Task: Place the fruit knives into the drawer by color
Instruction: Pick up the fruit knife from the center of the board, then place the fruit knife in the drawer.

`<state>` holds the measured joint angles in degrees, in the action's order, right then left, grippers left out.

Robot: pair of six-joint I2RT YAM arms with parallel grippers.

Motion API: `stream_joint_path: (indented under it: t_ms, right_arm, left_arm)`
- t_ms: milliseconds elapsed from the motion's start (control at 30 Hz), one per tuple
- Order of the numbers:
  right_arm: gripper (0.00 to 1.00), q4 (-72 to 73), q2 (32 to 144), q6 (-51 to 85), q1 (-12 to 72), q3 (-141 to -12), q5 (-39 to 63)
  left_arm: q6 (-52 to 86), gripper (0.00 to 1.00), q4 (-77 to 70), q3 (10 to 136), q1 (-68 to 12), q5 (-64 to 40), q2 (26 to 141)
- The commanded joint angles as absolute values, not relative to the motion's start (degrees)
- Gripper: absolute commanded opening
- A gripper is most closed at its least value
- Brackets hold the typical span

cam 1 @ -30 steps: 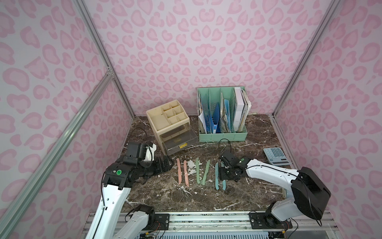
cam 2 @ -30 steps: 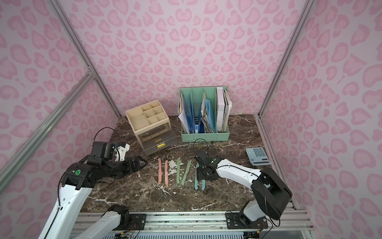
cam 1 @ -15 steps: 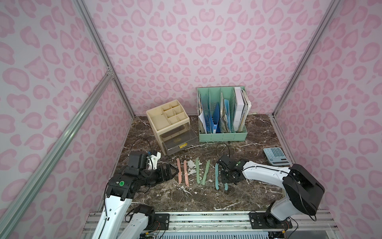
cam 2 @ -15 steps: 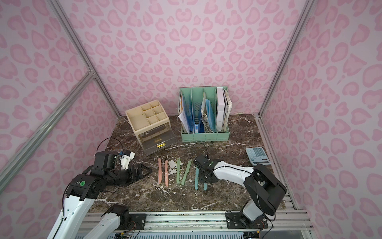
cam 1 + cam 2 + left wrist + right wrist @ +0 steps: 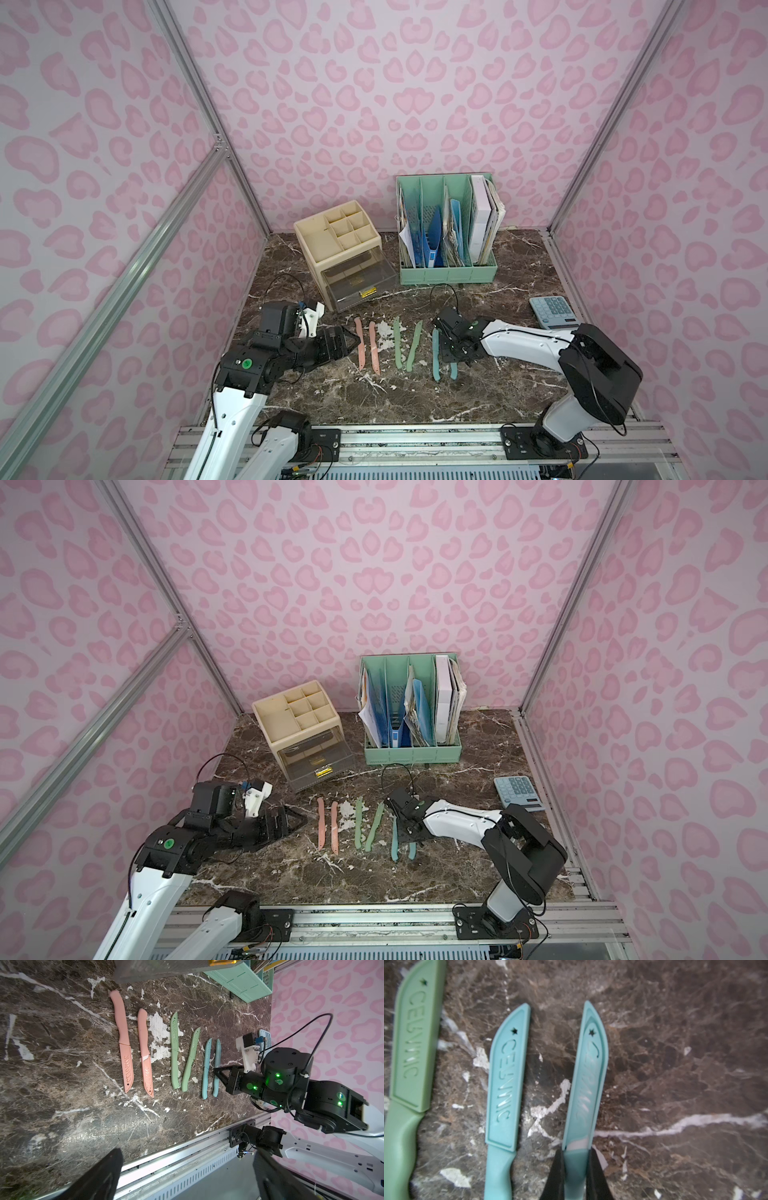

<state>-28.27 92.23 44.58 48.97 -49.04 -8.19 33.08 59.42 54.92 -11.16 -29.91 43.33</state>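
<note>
1. Dark brown marble table top (image 5: 415,399); pink leopard-print walls on three sides.
2. Left gripper (image 5: 351,344) sits well above the table, just left of the knife row. Its fingers (image 5: 104,1174) are spread wide and hold nothing.
3. Six knives lie side by side on the table, none in the drawer: two pink knives (image 5: 360,345), two green knives (image 5: 398,343), inner teal knife (image 5: 435,355), outer teal knife (image 5: 454,370).
4. Right gripper (image 5: 576,1169) is clamped on the outer teal knife's handle just behind the sheath, one finger pressed to each side.
5. In both top views the gripper covers that knife's middle, so only the handle end shows.
6. Right wrist view shows the CERAMIC lettering, a star cut-out and a white strip of blade at the sheath mouth. The gripped knife is rolled partly onto its edge; the inner teal knife lies flat.
7. Left wrist view alone shows that the pink sheaths point toward the robot, the green and teal ones away.
8. Behind the row stands a beige organiser (image 5: 336,232) with its clear drawer (image 5: 357,282) drawn out. To its right is a green file rack (image 5: 449,272) holding folders.
9. Calculator (image 5: 555,311) lies at the right edge. In the left wrist view it is mostly hidden behind the right arm.
</note>
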Motion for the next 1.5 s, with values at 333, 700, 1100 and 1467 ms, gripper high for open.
stream_joint_path:
  t_ms: [333,700,1100,1467]
  right_arm:
    - [0.09,-38.79,88.04,48.02,47.75,-55.56,-1.01]
    - [0.09,-39.64,83.86,50.31,44.61,-60.28,4.58]
    - [0.13,-36.8,82.14,53.96,42.95,-70.64,13.45]
    - [0.15,-29.83,82.94,60.68,42.93,-79.95,20.03]
  left_arm:
    - [31.14,0.99,59.07,60.06,-11.1,-28.48,47.25]
    - [30.65,0.99,58.39,64.54,-11.15,-27.24,50.44]
    - [30.12,0.99,57.82,70.21,-11.14,-23.81,53.51]
    - [28.82,0.99,59.21,77.85,-11.13,-21.3,57.89]
